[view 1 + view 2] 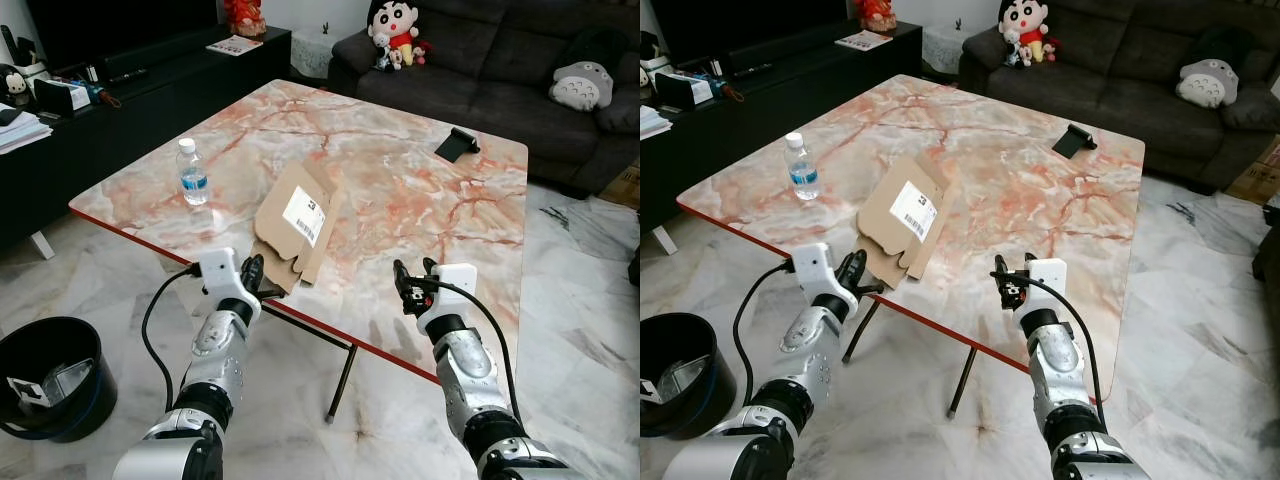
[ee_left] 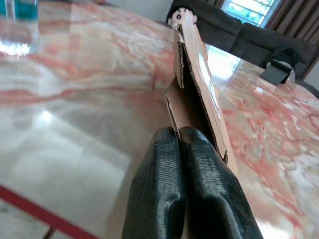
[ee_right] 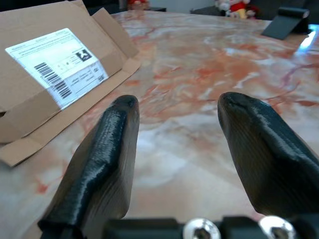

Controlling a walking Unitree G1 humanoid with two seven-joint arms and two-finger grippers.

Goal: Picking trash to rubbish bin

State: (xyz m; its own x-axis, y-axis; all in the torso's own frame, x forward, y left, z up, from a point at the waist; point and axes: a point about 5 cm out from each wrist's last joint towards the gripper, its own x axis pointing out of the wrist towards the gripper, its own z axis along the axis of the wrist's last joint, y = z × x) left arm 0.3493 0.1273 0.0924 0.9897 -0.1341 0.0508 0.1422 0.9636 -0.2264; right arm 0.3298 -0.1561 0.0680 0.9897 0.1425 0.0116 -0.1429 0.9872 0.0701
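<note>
Your left gripper (image 1: 256,275) is at the near edge of the marble table (image 1: 420,200), right at the corner of the flat cardboard box (image 1: 297,222). From the head camera you can't tell how tight it is, but the left wrist view shows its two black fingers (image 2: 169,189) pressed together, with the brown cardboard edge standing up just past their tips; you cannot tell if any cardboard is caught between them. Your right gripper (image 1: 410,283) hovers over the near edge too, well apart from the box, and the right wrist view shows its fingers (image 3: 107,149) spread wide with nothing between them. The cardboard is thin and wavy inside, folded flat, with a white label (image 1: 304,214) on top. The table is smooth and shiny, pink and white, with a red rim. A clear water bottle (image 1: 192,173) stands upright near the left edge, and a small black stand (image 1: 456,143) sits at the far side. The black rubbish bin (image 1: 50,375) is on the tiled floor to your left, with open floor between it and the table.
</note>
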